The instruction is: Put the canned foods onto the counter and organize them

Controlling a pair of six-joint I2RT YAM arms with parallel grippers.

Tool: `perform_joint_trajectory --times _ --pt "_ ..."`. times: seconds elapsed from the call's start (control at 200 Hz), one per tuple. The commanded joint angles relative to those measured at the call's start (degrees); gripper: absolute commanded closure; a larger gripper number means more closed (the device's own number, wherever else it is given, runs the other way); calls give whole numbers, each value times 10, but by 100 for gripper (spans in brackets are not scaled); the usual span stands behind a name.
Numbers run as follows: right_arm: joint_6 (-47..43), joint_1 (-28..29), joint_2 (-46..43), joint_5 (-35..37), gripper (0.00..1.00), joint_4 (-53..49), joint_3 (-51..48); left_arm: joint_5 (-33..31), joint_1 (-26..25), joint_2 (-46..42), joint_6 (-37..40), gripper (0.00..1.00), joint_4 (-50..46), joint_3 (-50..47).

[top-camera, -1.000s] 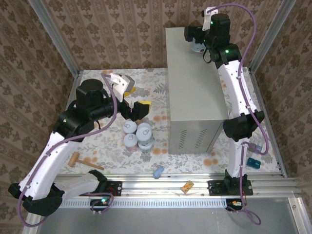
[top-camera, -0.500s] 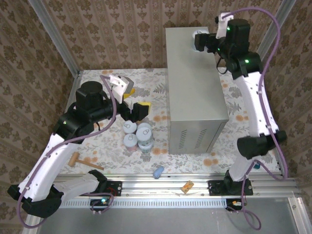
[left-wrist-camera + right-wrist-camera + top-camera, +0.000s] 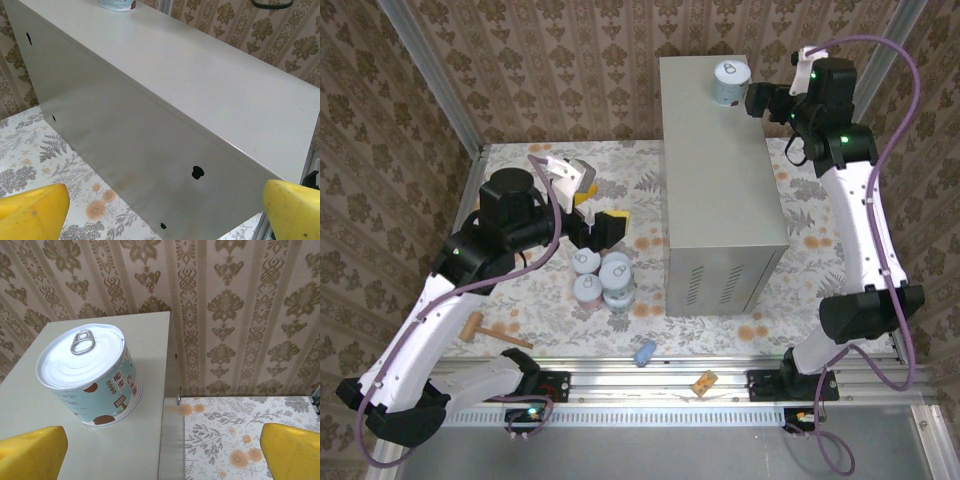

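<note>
A light-blue can (image 3: 731, 82) (image 3: 90, 375) with a pull-tab lid stands upright at the far end of the grey counter (image 3: 720, 180) (image 3: 145, 335). My right gripper (image 3: 760, 98) (image 3: 161, 452) hangs just right of that can, open, with nothing between its yellow fingertips (image 3: 30, 452). Several more cans (image 3: 603, 278) stand bunched on the floral floor left of the counter. My left gripper (image 3: 597, 210) (image 3: 162, 212) hovers above and just behind them, open and empty. It faces the counter's side wall (image 3: 150, 150), and the placed can (image 3: 117, 4) shows at that view's top edge.
A small wooden mallet (image 3: 480, 327) lies on the floor at the left. A blue lump (image 3: 645, 352) and a tan block (image 3: 704, 382) rest by the front rail (image 3: 720, 375). Patterned walls and metal posts close in the back and sides.
My right gripper let go of the light-blue can and drew back to the right, leaving it standing on the counter's far end. The left arm has hardly moved.
</note>
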Motion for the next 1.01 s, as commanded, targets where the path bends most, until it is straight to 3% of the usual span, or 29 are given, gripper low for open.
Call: perform_joint_trajectory --times 0.0,0.665,1.0 --pt "2 -1 31 -2 0 6 29 -6 5 -4 -15 0 12 -6" --pt "0 -2 184 -11 0 -50 199 -14 5 11 -19 0 19 -8" --pt "-8 3 113 -16 0 -66 151 -68 6 14 -25 0 -16 -15"
